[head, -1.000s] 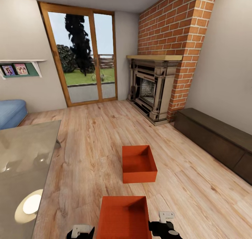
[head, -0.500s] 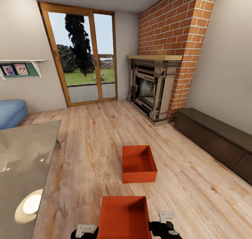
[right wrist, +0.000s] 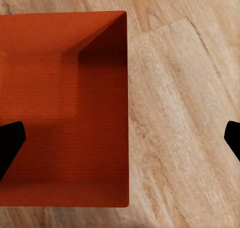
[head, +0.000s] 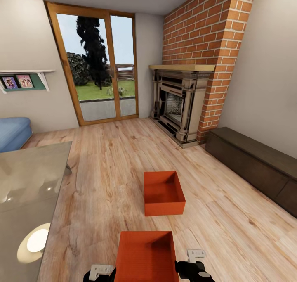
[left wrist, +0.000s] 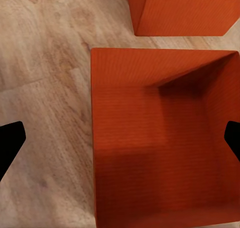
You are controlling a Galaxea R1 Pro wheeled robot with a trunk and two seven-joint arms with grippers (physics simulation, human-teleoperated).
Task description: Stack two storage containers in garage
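Here, in the head view, two orange-red rectangular open-top storage containers are sitting on the light wood-plank floor point(head: 103, 170); the far container point(head: 163, 193) is lying empty, well apart from the red-brick fireplace point(head: 181, 104). The near container point(head: 145, 255) is being cut off by the frame edge, flanked by the left gripper point(head: 98, 272) and right gripper point(head: 197, 265).

In the left wrist view, the near container point(left wrist: 160, 138) is showing a bare ribbed bottom; the spread fingertips point(left wrist: 9, 145) are straddling its wall.

In the right wrist view, the same container point(right wrist: 65, 108) is lying empty, jaws standing wide.

Left gripper point(head: 100, 271) and right gripper point(head: 195, 262) low, apart, pointing down, jaws apparently spread wide
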